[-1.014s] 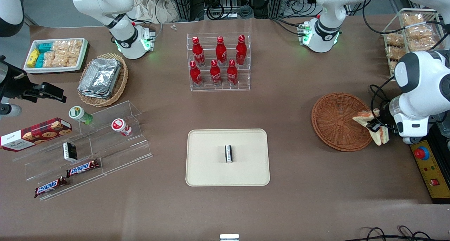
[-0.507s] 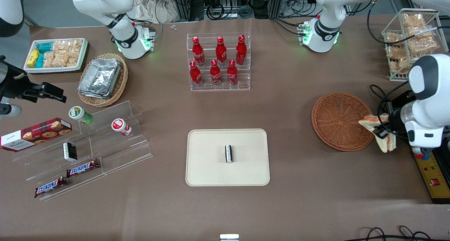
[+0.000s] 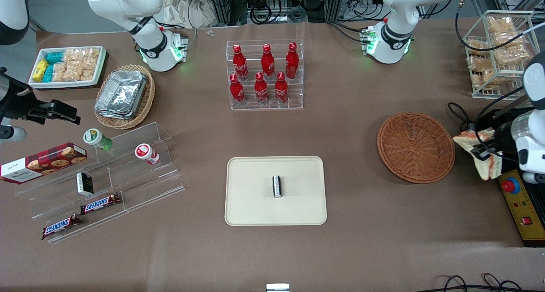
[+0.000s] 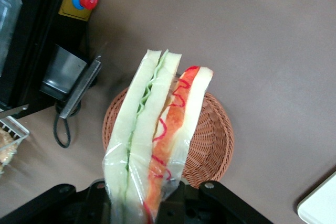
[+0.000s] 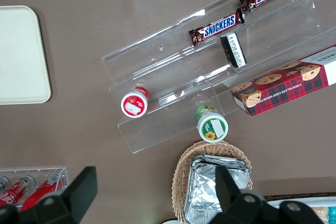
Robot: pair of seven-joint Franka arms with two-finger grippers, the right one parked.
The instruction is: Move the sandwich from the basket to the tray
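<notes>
Sandwich (image 3: 480, 152) is out of the basket (image 3: 416, 147) now: over the last second I have lifted it mostly straight up, so it hangs in the air above the basket's edge. My gripper (image 3: 485, 154) is clamped on it, and in the wrist view the wrapped wedge (image 4: 155, 145) stands up between my fingers with the emptied basket (image 4: 210, 140) below it. So the lift is done, but I am still away from the tray (image 3: 251, 198), which lies well apart, toward the middle of the table. A small dark packet (image 3: 276, 186) stands at the tray's centre. My judgement is that the carry to the tray comes next, and I should set the sandwich down on bare tray beside that packet.
</notes>
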